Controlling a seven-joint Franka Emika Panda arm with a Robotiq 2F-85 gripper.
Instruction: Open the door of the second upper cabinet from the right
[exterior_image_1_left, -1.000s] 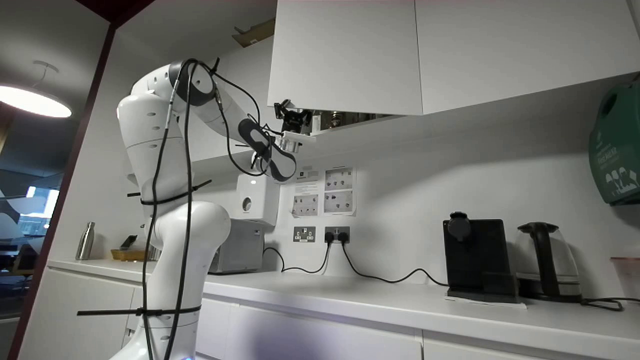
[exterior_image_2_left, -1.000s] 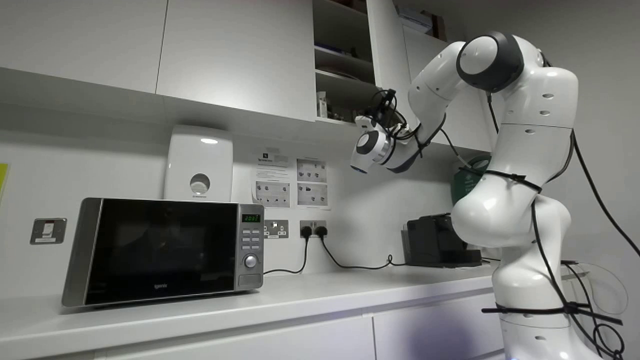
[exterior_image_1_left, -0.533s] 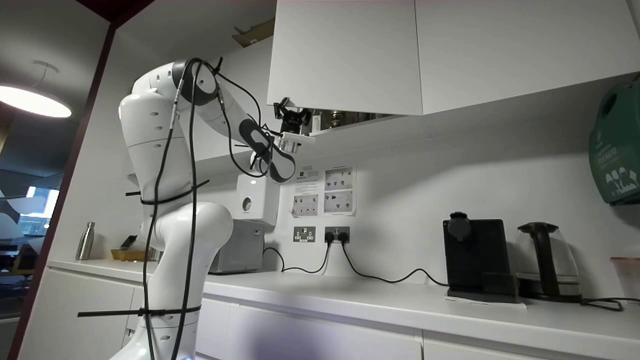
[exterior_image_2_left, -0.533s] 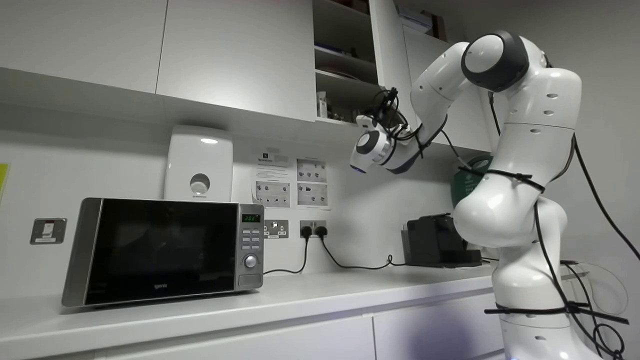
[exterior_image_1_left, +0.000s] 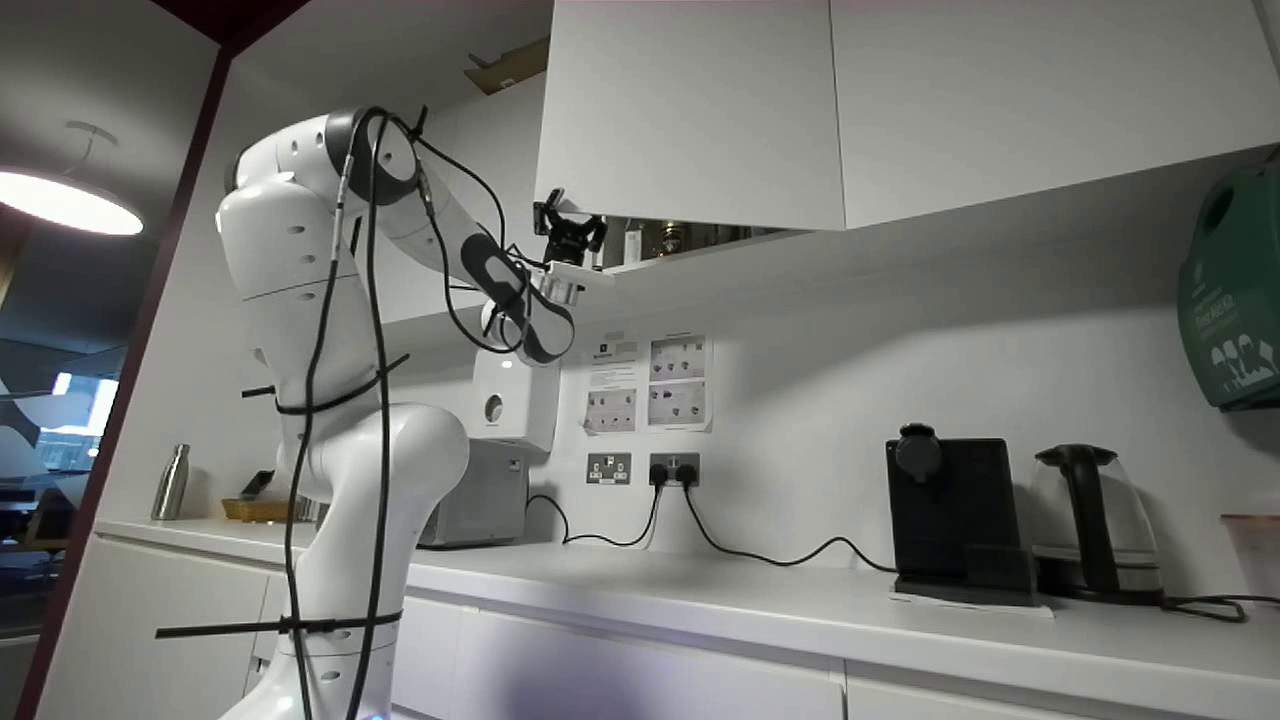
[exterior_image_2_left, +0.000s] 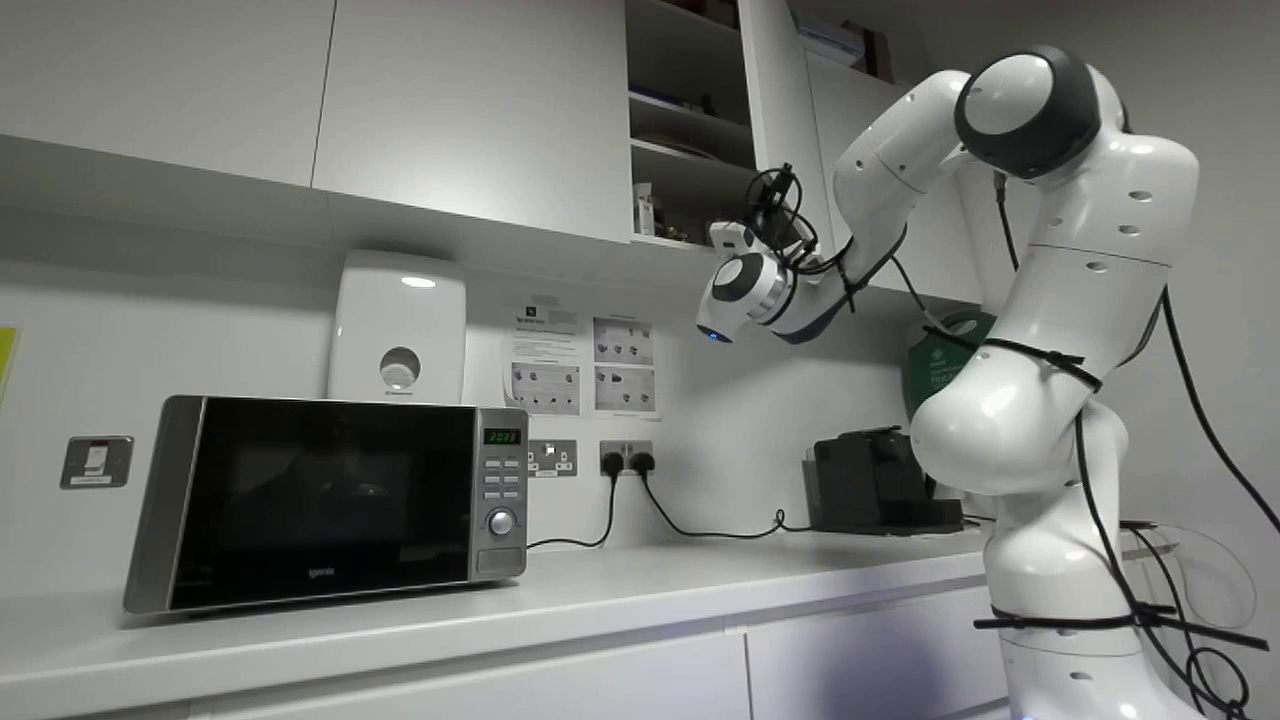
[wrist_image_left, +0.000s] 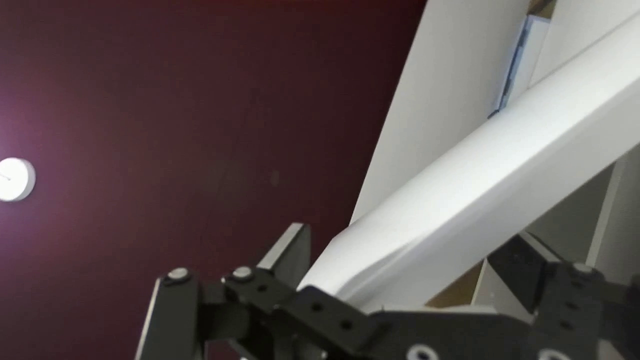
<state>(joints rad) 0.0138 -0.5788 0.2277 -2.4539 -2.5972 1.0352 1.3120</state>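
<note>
- End effector (wrist_image_left: 410, 237) with fingers (wrist_image_left: 295, 254) spread, at a lower corner of the door (exterior_image_1_left: 690, 110).
- Door edge between the fingers in the wrist view; contact cannot be told.
- Beyond, the second upper cabinet (exterior_image_2_left: 690, 182), standing open.

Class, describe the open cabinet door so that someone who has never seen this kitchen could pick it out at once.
Start at the long white counter and look up to the white wall cabinets above it. Find the door with the gripper at its lower corner. Unlike the closed panels on either side, it stands swung out, baring shelves.
</note>
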